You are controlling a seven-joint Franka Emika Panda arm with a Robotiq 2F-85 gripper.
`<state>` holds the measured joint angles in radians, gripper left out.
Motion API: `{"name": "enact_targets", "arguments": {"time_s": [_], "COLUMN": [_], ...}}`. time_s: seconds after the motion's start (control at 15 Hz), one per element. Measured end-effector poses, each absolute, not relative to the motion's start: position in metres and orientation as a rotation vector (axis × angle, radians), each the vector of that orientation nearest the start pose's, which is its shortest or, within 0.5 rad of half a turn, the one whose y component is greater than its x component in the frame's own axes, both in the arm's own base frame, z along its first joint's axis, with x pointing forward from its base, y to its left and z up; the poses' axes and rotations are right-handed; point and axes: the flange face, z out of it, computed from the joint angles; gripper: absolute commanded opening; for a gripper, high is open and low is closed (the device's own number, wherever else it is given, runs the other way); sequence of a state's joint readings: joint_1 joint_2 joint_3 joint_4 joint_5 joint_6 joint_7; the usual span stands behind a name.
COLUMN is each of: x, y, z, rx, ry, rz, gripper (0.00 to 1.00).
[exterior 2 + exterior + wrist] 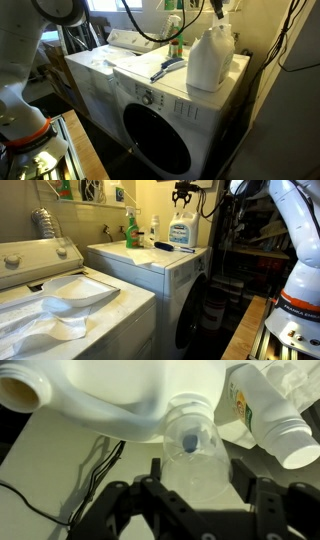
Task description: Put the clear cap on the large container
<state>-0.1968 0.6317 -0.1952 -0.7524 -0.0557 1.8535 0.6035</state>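
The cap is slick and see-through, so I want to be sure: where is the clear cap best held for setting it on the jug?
Grip the clear cap by its round side wall, the hand coming down from above with a finger on each opposite side, as it seems to sit now. It is a small cup, and the large container stands upright beneath.
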Motion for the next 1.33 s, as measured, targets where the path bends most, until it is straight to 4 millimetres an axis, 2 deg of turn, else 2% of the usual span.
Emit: {"name": "enact_targets", "arguments": {"time_s": [0.2, 0.6, 0.8, 1.2, 1.27, 1.33], "x": [0.708, 0.719, 0.72, 0.72, 0.72, 0.72], "y": [-0.23, -0.236, -0.234, -0.232, -0.232, -0.233], "z": [0.638, 0.619, 0.61, 0.612, 0.611, 0.611], "rx": [-2.803, -2.794, -2.795, -2.8, -2.8, -2.8], "ry": [1.436, 1.452, 1.452, 1.453, 1.454, 1.455], "rz": [-0.8, -0.785, -0.714, -0.703, -0.704, -0.705], "gripper": [0.44, 0.44, 0.44, 0.44, 0.88, 0.94]}}
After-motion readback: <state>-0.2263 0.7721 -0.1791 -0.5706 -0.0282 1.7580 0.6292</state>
